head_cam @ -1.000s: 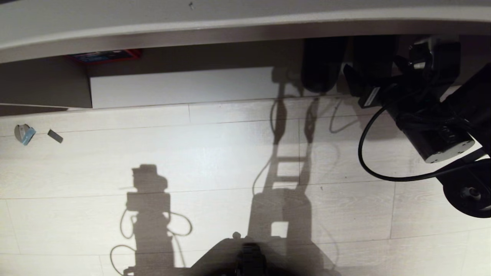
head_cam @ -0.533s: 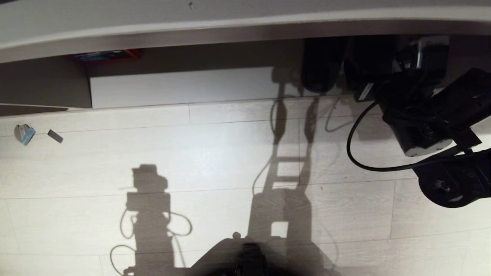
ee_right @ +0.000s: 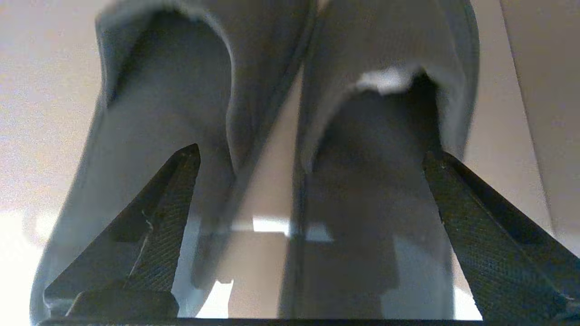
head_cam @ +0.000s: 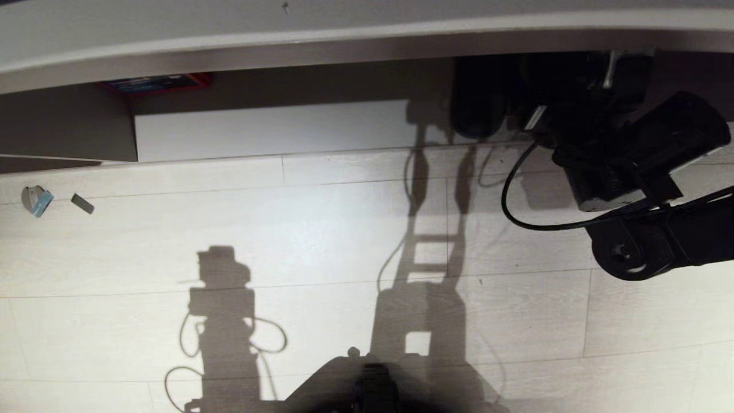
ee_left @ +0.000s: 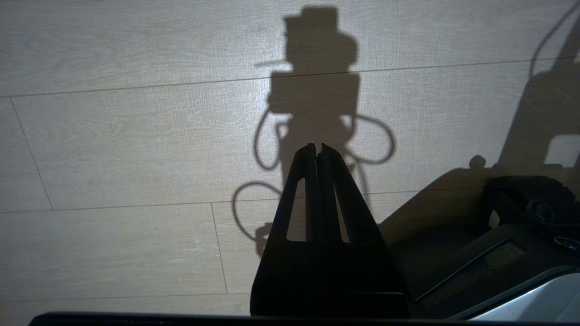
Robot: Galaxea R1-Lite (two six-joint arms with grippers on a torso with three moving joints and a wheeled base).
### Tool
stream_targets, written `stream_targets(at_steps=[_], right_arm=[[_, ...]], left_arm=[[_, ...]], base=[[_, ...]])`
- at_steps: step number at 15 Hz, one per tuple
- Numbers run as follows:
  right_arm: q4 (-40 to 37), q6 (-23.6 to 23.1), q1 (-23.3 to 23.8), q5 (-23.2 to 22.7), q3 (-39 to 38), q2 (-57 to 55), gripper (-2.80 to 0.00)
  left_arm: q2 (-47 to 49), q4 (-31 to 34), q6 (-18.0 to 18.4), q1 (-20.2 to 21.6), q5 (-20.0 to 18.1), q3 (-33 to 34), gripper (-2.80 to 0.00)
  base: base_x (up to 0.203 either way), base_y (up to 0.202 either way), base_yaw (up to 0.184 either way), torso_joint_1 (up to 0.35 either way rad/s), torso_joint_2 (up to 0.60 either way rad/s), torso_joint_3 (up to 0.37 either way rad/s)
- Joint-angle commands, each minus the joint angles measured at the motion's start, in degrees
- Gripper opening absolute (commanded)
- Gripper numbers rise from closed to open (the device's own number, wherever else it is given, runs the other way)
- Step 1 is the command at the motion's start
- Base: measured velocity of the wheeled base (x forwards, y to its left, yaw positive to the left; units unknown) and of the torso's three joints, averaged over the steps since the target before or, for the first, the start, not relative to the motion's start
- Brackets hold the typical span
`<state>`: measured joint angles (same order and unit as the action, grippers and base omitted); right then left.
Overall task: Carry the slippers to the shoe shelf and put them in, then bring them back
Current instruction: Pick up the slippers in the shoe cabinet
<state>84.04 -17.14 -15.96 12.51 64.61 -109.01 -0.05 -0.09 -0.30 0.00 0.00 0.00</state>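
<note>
Reaching deeper, right tool [ee_right: 308, 158] gapes wide around soft blue-grey slippers [ee_right: 380, 54].

Slippers [ee_right: 376, 59] are seen as soft, matt blue-grey cloth. Right gripper [ee_right: 308, 181] fingers [ee_right: 480, 217] are finished in black, finely textured matt plastic. Floor [head_cam: 321, 229] is laid in pale wood-grain planks with slight sheen. Shoe shelf [head_cam: 275, 129] bottom board is smooth, pale, matt.
</note>
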Motion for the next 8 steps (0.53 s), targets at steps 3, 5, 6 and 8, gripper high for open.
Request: stream_targets(at_steps=[3,5,6,8], right_arm=[[0.1,-0.2,0.0,-0.9,7.8,-5.1,0.00],[-0.8,-0.1,-0.1,-1.2,10.6,-6.8,0.00],[-1.3,0.3,-0.1,-1.3,11.8,-7.4,0.00],[-2.4,1.3,-0.1,-1.2,15.0,-8.6,0.00]], left_arm=[[0.0,0.0,0.0,0.0,0.0,0.0,-2.80],[0.0,0.0,-0.1,0.0,0.0,0.0,-2.80],[0.0,0.0,0.0,0.0,0.0,0.0,-2.80],[0.0,0.0,-0.1,0.0,0.0,0.0,-2.80]], base=[[0.000,0.000,0.000,0.000,0.00,0.000],[0.000,0.000,0.000,0.000,0.00,0.000],[0.000,0.000,0.000,0.000,0.00,0.000],[0.000,0.000,0.000,0.000,0.00,0.000]])
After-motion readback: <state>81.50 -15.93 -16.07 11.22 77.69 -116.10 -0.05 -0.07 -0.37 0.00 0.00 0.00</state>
